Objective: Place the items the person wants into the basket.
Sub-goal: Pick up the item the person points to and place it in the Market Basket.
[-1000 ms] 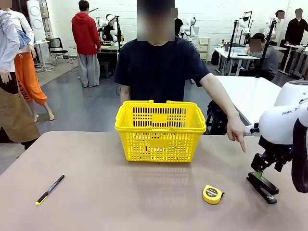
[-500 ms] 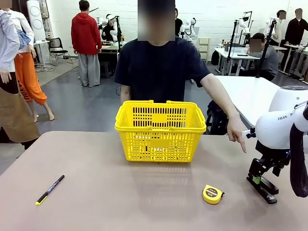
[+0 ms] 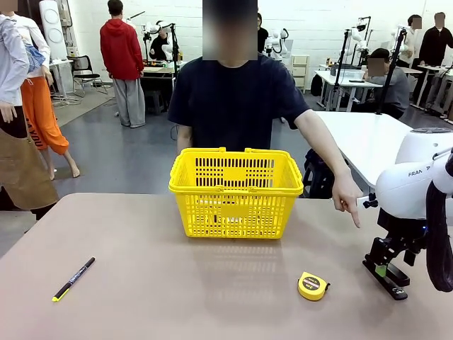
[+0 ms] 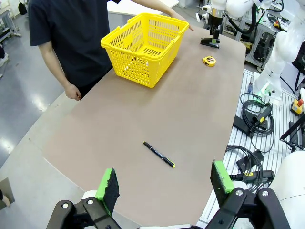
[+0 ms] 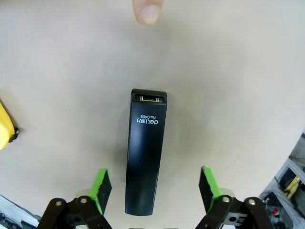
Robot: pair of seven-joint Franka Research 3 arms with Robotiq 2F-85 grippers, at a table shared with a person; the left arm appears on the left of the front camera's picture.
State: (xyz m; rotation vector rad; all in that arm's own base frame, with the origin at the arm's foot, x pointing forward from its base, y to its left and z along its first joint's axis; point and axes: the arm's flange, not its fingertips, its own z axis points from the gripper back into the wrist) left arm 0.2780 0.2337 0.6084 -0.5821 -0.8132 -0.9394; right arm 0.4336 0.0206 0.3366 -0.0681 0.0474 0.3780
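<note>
A black stapler (image 3: 389,282) (image 5: 145,152) lies at the table's right side. My right gripper (image 3: 382,270) (image 5: 155,191) is down over it, open, one green pad on each side of the stapler's rear with a gap on both sides. The person in the navy T-shirt points a finger (image 3: 352,210) (image 5: 147,10) down at the stapler. The yellow basket (image 3: 236,190) (image 4: 143,52) stands at the far middle of the table. My left gripper (image 4: 164,183) hangs open above the table's left end, holding nothing.
A round yellow tape measure (image 3: 312,286) (image 4: 208,60) lies just left of the stapler. A thin black pen with a yellow tip (image 3: 73,279) (image 4: 159,154) lies at the near left. Bare tabletop stretches between the basket and the front edge.
My right gripper has sunk lower over the stapler. The person's pointing hand has stayed in place.
</note>
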